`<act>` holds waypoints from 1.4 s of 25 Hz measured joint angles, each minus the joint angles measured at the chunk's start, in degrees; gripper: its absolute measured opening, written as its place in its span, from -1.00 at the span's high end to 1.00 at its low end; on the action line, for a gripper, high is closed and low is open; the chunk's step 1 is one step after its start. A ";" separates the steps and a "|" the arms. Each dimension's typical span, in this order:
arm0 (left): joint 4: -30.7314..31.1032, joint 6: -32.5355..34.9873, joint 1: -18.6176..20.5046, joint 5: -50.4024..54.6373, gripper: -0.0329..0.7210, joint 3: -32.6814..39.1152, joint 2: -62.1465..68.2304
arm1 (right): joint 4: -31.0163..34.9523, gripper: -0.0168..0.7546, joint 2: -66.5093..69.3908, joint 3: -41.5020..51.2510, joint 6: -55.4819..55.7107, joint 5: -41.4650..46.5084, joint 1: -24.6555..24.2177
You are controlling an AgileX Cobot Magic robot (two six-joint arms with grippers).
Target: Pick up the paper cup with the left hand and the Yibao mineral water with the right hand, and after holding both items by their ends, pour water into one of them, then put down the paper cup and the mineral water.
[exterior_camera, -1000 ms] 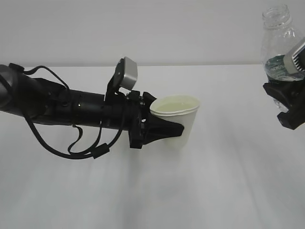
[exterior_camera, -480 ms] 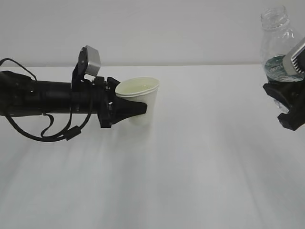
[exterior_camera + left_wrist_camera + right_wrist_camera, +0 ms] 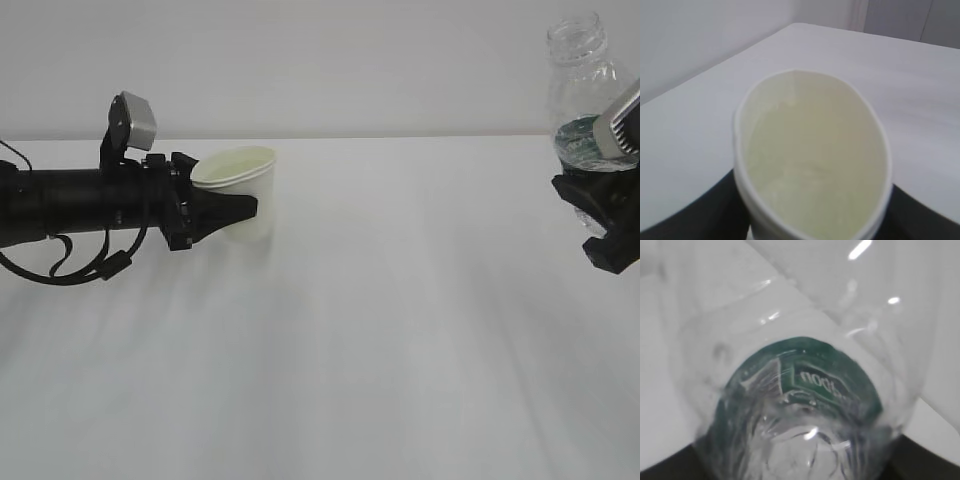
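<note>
One paper cup (image 3: 240,192) and one Yibao mineral water (image 3: 583,95) are in view. The left tool (image 3: 243,208) pinches the cup upright near the desk's (image 3: 400,330) far left edge. The right tool (image 3: 610,225) clamps the capless bottle upright at the right edge. The left wrist view and the exterior high view both show the cup's pale inside (image 3: 812,160); the right wrist view shows the green label (image 3: 805,377) through the plastic.

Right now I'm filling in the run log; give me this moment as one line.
left gripper: holds cup, upright | right gripper: holds bottle, upright, capless | far apart | no pouring
</note>
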 joint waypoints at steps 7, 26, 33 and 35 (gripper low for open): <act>-0.79 2.62 2.74 -0.25 -0.23 0.00 2.62 | 0.00 -0.10 0.00 0.00 0.00 0.00 0.00; -2.14 11.63 6.21 -0.56 -0.20 -0.15 5.83 | 0.00 -0.10 0.00 0.00 0.00 -0.10 0.00; -2.74 14.57 6.21 -0.56 -0.19 -0.15 6.53 | 0.00 -0.10 0.00 0.00 0.00 -0.10 0.00; -2.89 15.37 6.21 -0.56 -0.19 -0.15 6.53 | 0.00 -0.10 0.00 0.00 0.00 -0.10 0.00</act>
